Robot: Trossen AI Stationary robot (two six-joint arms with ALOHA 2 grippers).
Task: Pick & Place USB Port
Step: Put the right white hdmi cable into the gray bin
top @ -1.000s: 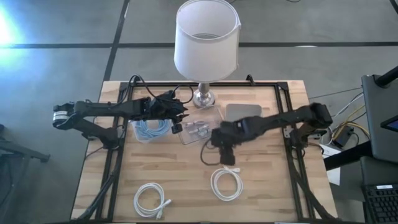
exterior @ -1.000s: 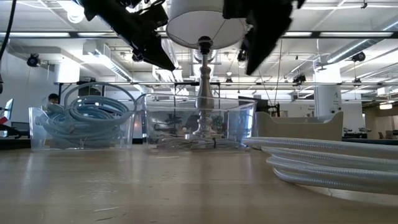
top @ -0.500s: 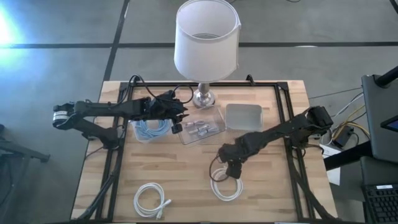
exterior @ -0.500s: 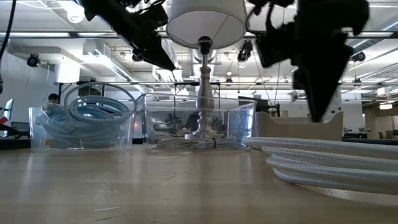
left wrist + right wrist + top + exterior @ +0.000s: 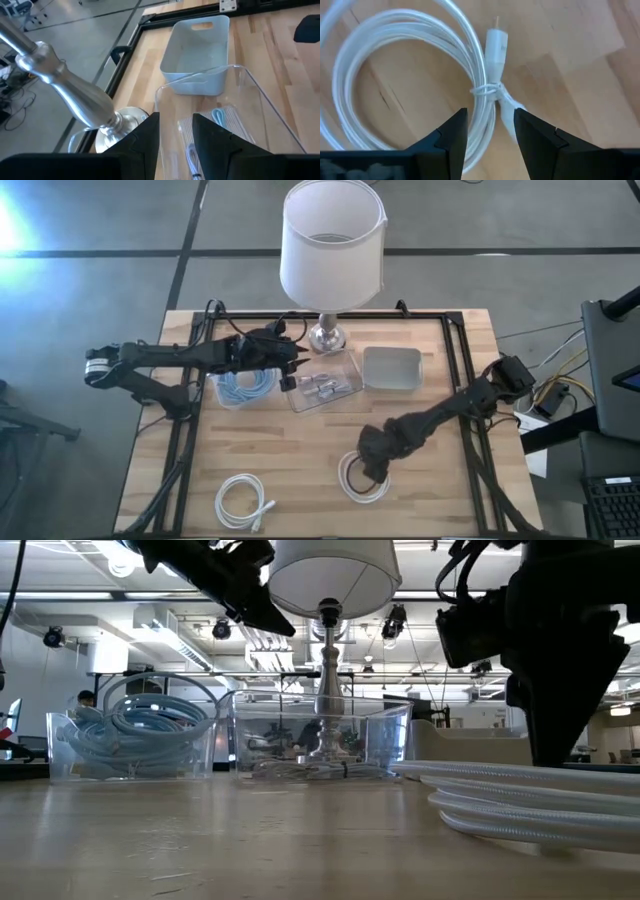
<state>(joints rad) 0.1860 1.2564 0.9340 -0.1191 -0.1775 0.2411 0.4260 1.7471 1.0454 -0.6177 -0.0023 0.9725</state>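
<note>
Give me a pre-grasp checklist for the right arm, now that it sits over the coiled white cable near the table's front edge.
1. Right tool open: ok, fingers apart with nothing between them.
2. Right tool above the white cable coil: ok.
3. Tied bundle point with the plug lined up between the fingers: ok, roughly centred.
4. Contact with the cable: cannot tell.
5. Left tool clear of this grasp: ok, it hovers over the clear bin far across the table.
6. Grey tray free to receive: ok, it looks empty.
</note>
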